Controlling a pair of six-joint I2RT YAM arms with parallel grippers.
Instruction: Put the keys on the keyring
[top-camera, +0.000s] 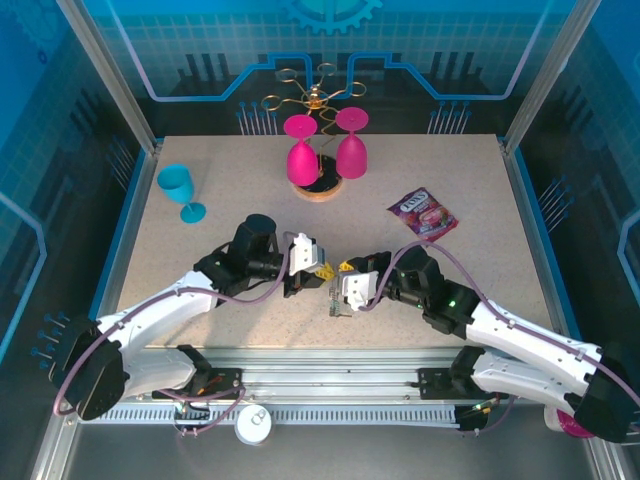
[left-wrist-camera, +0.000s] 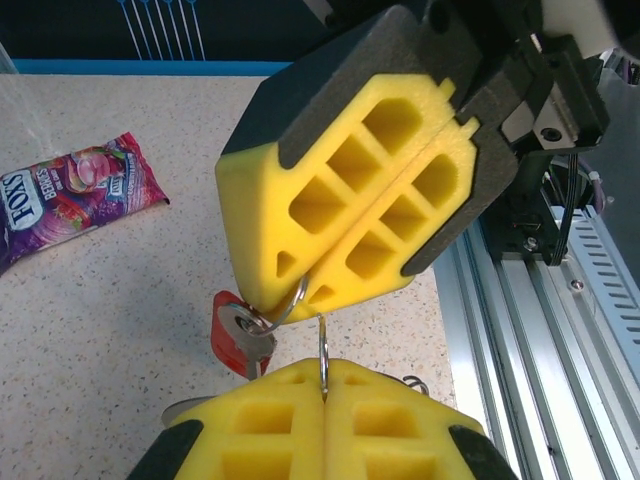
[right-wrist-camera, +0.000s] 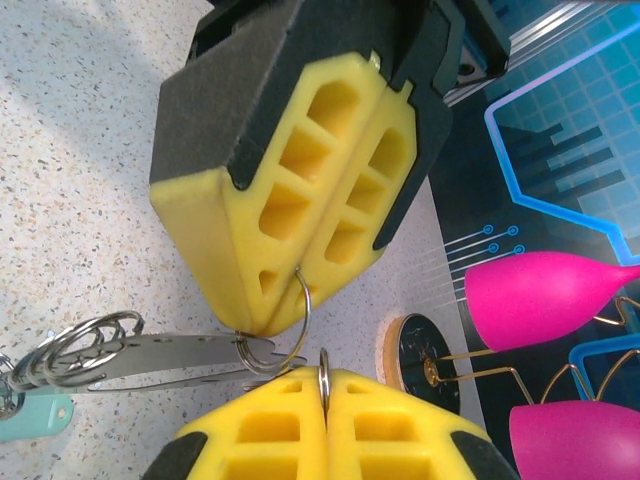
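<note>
Top view, grippers: left gripper (top-camera: 323, 269) and right gripper (top-camera: 346, 267) meet tip to tip over the near middle of the table (top-camera: 450, 170); both pairs of yellow fingers are pressed together
Top view, keys: at the meeting tips; too small to make out

Left wrist view, left gripper (left-wrist-camera: 325, 372): at the bottom edge; fingers fully closed, pinching a small silvery ring (left-wrist-camera: 323, 345) that stands edge-on, straight up out of the seam
Left wrist view, right gripper (left-wrist-camera: 290, 292): just above, tips pointing down at the left one; closed on a second silvery ring (left-wrist-camera: 290, 313) that curls out of its tip
Left wrist view, red-headed key (left-wrist-camera: 235, 340): hangs from the second silvery ring, just below and left of the right gripper's tips; silvery metal under a red plastic head
Left wrist view, snack packet (left-wrist-camera: 70, 195): flat on the table, well apart to the left

Right wrist view, right gripper (right-wrist-camera: 323, 375): at the bottom edge; clamped tight on its thin ring, seen edge-on
Right wrist view, left gripper (right-wrist-camera: 280, 305): opposite and just above; closed, its ring looping out of the tip
Right wrist view, flat silvery key (right-wrist-camera: 170, 352): threaded on the left gripper's ring; lies level, reaching left of both tips
Right wrist view, cluster of rings (right-wrist-camera: 85, 345): at the key's far end; several thin silvery loops bunched together
Right wrist view, pale green tag (right-wrist-camera: 30, 415): just below the cluster, well above the table
Right wrist view, ring contact: the two held rings sit just beside each other; whether they are linked cannot be told
Right wrist view, pink glasses (right-wrist-camera: 550, 295): at the right, well apart
</note>
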